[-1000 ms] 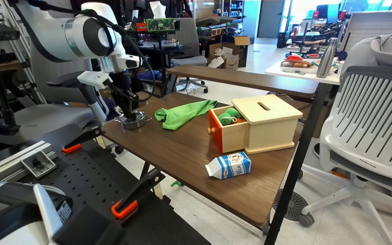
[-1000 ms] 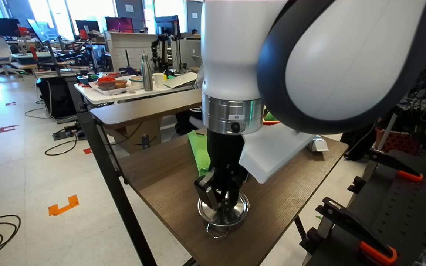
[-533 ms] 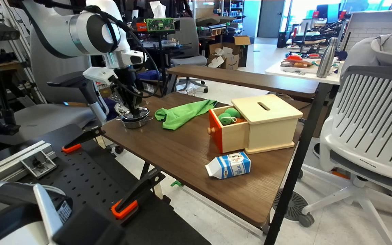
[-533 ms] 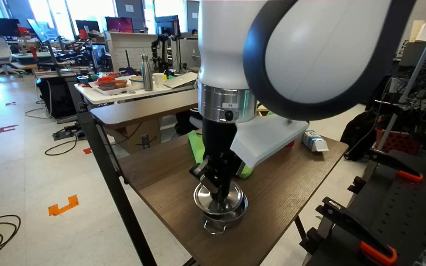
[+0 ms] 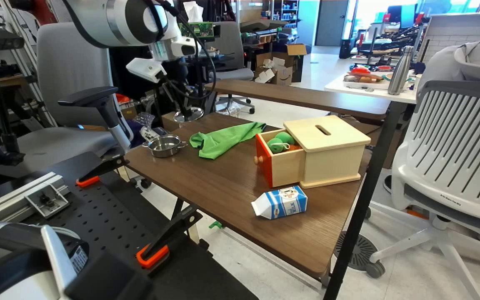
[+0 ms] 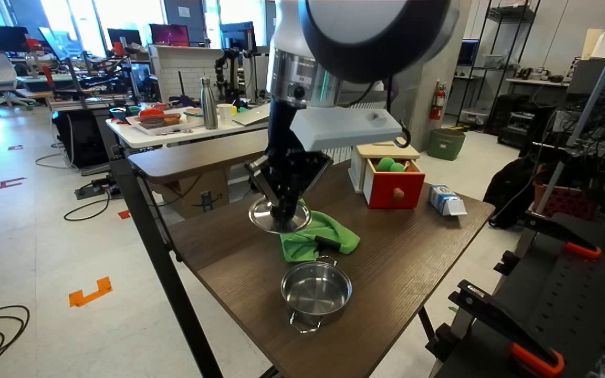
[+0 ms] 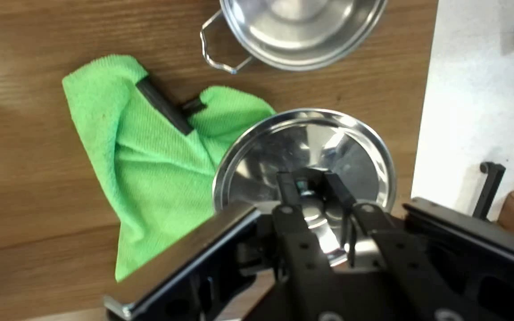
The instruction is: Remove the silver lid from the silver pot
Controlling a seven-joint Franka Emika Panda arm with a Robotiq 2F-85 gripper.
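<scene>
The silver lid (image 5: 197, 113) hangs in the air from my gripper (image 5: 186, 112), clear of the table. In an exterior view the lid (image 6: 261, 218) is above and behind the pot, near the green cloth. My gripper (image 6: 281, 210) is shut on the lid's handle, which the fingers largely hide. In the wrist view the lid (image 7: 257, 160) lies under the fingertips (image 7: 312, 176). The silver pot (image 5: 165, 153) stands upright and uncovered on the table. Its inside looks empty in an exterior view (image 6: 316, 296). The wrist view shows part of the pot (image 7: 301, 40) at the top.
A green cloth (image 5: 227, 139) lies beside the pot, partly under the lid in the wrist view (image 7: 159, 178). A wooden box (image 5: 333, 160) with an open red-fronted drawer and a blue-and-white carton (image 5: 283, 203) stand farther along the brown table (image 5: 223, 183). A raised shelf (image 5: 290, 96) runs behind.
The lid has been lifted off the pot in the shut gripper. The arm has carried it up and away from the pot, toward the shelf side. The pot has stayed in place.
</scene>
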